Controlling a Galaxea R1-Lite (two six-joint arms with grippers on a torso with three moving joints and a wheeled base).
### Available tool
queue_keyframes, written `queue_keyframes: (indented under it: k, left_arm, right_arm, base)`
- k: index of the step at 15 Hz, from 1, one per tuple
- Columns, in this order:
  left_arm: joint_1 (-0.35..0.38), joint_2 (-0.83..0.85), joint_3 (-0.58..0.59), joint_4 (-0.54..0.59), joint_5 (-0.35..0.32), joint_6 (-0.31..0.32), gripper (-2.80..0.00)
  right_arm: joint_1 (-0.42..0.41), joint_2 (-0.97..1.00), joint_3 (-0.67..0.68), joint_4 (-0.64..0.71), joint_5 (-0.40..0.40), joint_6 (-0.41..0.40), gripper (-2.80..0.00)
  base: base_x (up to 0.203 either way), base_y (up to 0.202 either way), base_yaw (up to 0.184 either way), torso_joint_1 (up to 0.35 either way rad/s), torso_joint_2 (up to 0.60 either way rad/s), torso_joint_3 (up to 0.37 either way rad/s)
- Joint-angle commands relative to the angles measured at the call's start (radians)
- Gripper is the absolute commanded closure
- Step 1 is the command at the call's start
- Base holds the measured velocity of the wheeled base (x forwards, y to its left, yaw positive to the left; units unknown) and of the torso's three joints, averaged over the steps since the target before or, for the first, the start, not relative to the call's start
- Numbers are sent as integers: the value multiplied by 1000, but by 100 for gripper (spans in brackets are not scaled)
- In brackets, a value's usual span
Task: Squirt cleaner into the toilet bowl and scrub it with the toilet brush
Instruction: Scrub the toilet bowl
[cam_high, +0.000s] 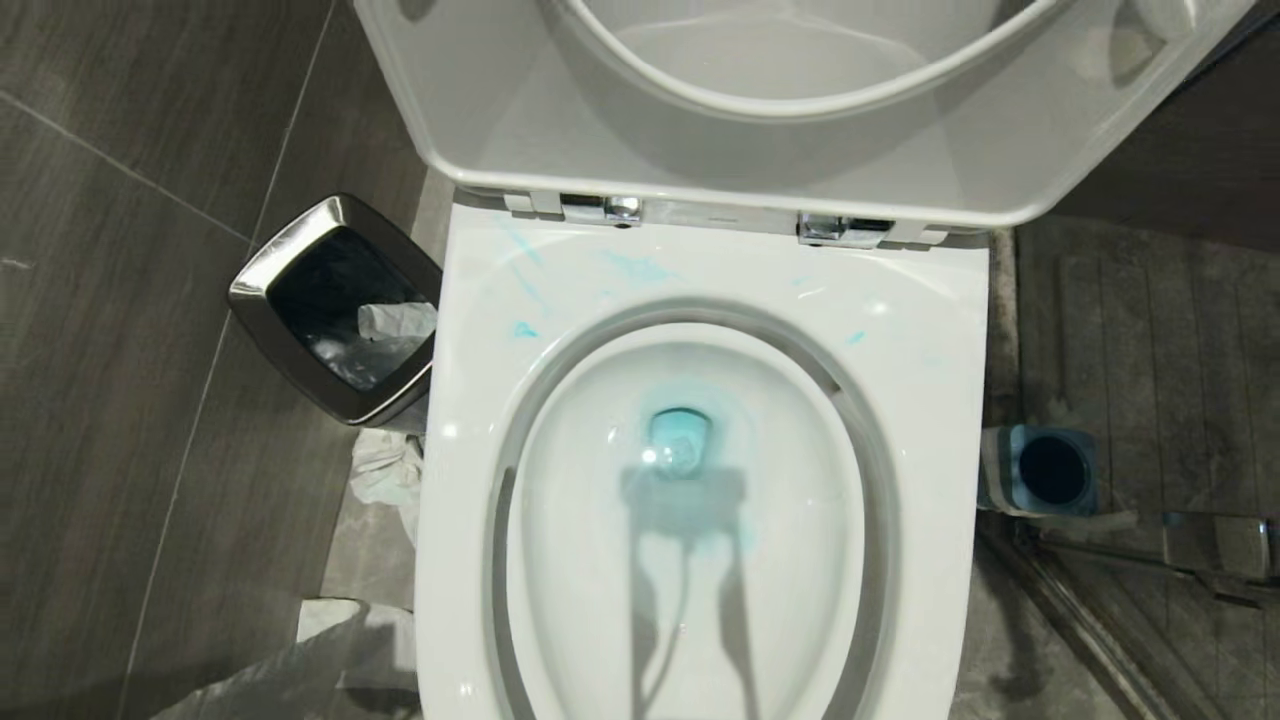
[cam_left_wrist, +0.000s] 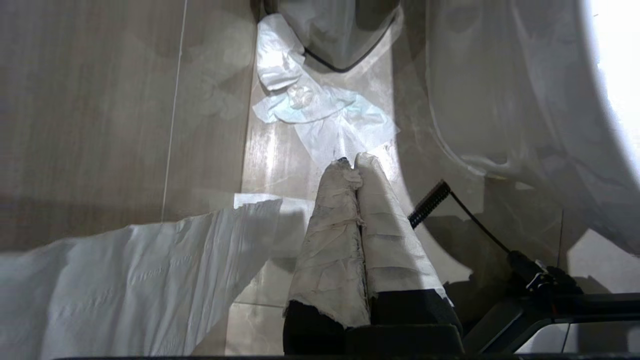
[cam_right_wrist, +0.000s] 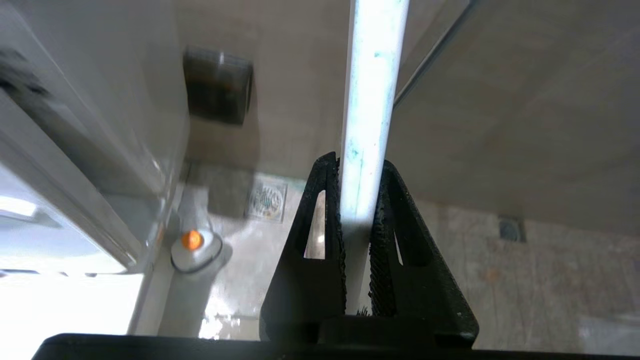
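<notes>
Toilet bowl (cam_high: 700, 520): fills the head view, seat and lid raised at 12 o'clock.
Cleaner (cam_high: 680, 440): turquoise pool at the drain, streaks on the rim toward 11 o'clock.
Right gripper (cam_right_wrist: 359, 165): fingers clamped on the toilet brush (cam_right_wrist: 372, 100) handle, beside the bowl.
Left gripper (cam_left_wrist: 352, 165): cloth-wrapped fingers pressed together, above the floor.
Brush holder (cam_high: 1045, 468): blue, at 3 o'clock.
Bin (cam_high: 335, 305): at 9 o'clock.

White-wrapped left gripper (cam_left_wrist: 356, 162); black ribbed right gripper (cam_right_wrist: 358, 162)
</notes>
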Motion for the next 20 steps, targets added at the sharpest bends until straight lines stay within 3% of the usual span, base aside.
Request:
queue_keyframes:
  k: [1, 5, 9, 12, 20]
  left_arm:
    - [0, 1, 8, 0, 0, -1, 0]
    - [0, 1, 8, 0, 0, -1, 0]
    - [0, 1, 8, 0, 1, 0, 0]
    - [0, 1, 8, 0, 8, -1, 0]
    - [0, 1, 8, -2, 8, -23, 0]
  right_arm:
    - [1, 9, -27, 1, 0, 0, 0]
    - [2, 30, -99, 23, 65, 3, 0]
    - [2, 92, -246, 134, 166, 27, 0]
    - [2, 173, -351, 137, 175, 67, 0]
    - [31, 344, -403, 25, 206, 85, 0]
  base:
    - [0, 0, 0, -4, 1, 196]
    - [0, 0, 0, 5, 0, 202]
    - [0, 0, 0, 4, 3, 203]
    - [0, 0, 0, 4, 3, 200]
    - [0, 0, 0, 1, 2, 200]
